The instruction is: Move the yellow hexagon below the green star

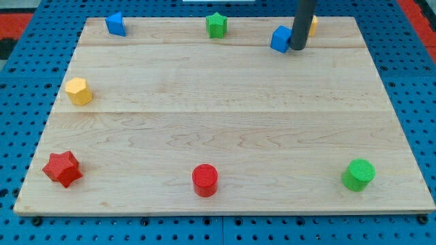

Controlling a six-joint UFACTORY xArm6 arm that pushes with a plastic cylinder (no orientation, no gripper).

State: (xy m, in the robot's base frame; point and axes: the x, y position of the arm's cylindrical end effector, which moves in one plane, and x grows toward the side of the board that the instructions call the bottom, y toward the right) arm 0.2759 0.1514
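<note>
My tool, a bare rod gripping nothing, is resting its tip (298, 47) beside the blue block (280, 39), so the approach is pending: next I judge it crossing the desk (225, 116) to the yellow hexagon (78, 91) and pushing it beneath the green star (216, 25).

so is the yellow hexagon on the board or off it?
On: the yellow hexagon sits on the board near its left edge.
</note>
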